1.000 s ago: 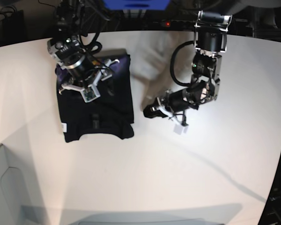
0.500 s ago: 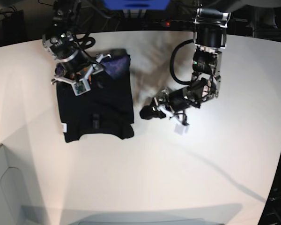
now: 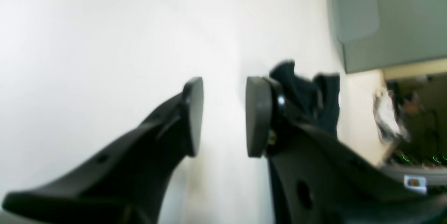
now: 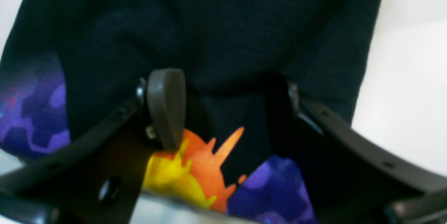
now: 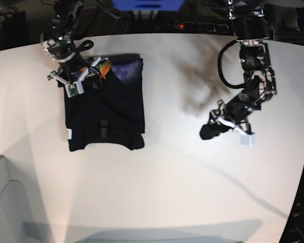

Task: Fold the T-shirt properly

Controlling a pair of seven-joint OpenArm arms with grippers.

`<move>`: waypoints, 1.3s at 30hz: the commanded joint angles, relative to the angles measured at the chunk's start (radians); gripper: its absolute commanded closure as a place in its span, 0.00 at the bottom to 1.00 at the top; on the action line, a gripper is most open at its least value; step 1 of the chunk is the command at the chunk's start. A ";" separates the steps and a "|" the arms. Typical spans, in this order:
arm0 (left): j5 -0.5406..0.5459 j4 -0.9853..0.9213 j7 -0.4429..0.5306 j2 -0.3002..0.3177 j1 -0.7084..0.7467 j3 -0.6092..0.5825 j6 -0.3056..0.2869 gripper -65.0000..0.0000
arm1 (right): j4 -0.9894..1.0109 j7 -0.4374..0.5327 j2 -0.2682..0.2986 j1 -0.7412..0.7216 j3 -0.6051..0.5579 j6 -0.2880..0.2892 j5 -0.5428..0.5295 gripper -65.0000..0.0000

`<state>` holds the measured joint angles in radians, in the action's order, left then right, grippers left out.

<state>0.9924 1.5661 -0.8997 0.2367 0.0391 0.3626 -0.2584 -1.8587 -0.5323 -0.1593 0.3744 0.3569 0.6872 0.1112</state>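
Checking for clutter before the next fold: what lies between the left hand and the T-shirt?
Only bare white table lies between left hand and T-shirt, seen in base view.

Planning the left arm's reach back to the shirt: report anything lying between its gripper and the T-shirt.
Nothing visible. Only bare white table lies between the left gripper and the folded T-shirt. The right gripper, jaws open, hangs over the shirt's far edge.

Black T-shirt (image 5: 104,114), folded, flat

Brightly lit white round-edged table (image 5: 157,172) fronting a dark cluttered backdrop with a blue panel (image 5: 147,4), cables and a grey box (image 5: 2,202) at lower left.
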 commanded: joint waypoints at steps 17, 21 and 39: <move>0.006 0.374 -0.249 0.068 0.463 0.743 -0.014 0.70 | -0.178 0.016 0.002 0.139 0.330 0.011 -0.132 0.61; 0.004 0.389 -0.316 0.033 0.552 0.881 -0.015 0.86 | -0.178 0.016 0.014 0.272 0.339 0.011 -0.132 0.88; -0.642 -0.126 0.135 -0.087 0.766 0.484 -0.017 1.00 | 0.328 0.018 0.191 0.447 0.141 0.011 -0.132 1.00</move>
<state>0.3531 1.4364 -0.7483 0.1421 0.7868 0.8440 -0.2764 -1.5166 -0.5228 0.0219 0.8104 0.4927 0.6868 -0.0135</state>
